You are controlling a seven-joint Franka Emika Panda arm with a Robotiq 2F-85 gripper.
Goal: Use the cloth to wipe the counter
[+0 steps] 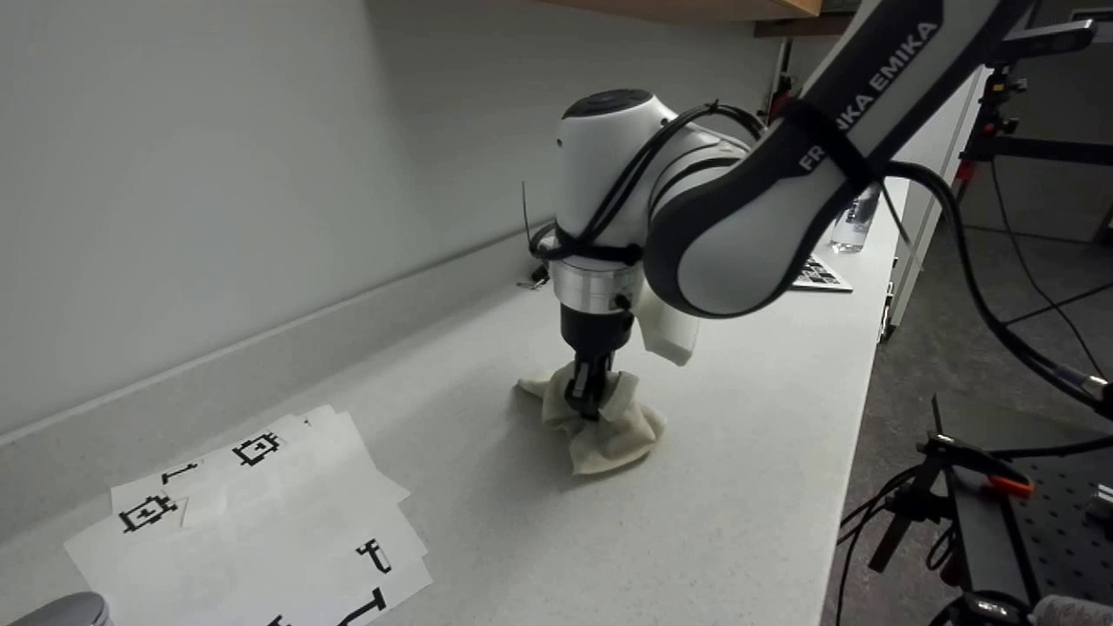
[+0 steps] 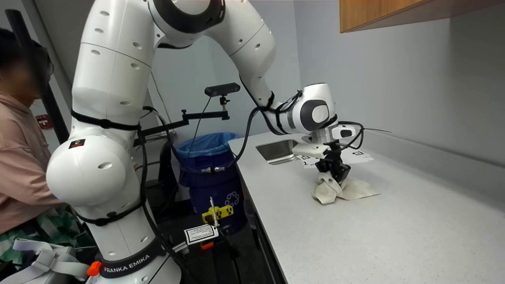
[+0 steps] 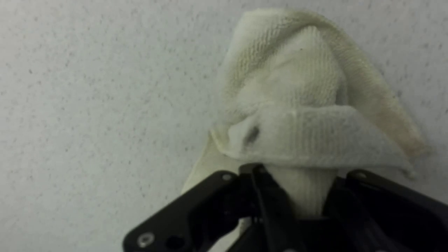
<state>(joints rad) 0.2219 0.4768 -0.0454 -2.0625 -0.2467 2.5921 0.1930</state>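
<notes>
The cloth [image 1: 622, 443], cream-white and bunched into folds, rests on the pale counter [image 1: 696, 539] below the arm. My gripper [image 1: 588, 407] points straight down into its middle, shut on the gathered fabric. Loose flaps of the cloth [image 2: 357, 189] spread over the counter [image 2: 355, 244] around the black fingers. In the wrist view, ribbed folds of the cloth [image 3: 287, 77] with a small dark spot stick out beyond the gripper [image 3: 302, 192], and fabric runs up between its fingers. The fingertips themselves are hidden in the cloth.
White paper sheets [image 1: 261, 530] with black marks lie on the counter near the wall. A checkered board [image 1: 822, 276] and a clear bottle [image 1: 856, 222] stand behind the arm. A sink [image 2: 278, 152] is set into the counter. Above hangs a wooden cabinet [image 2: 394, 14].
</notes>
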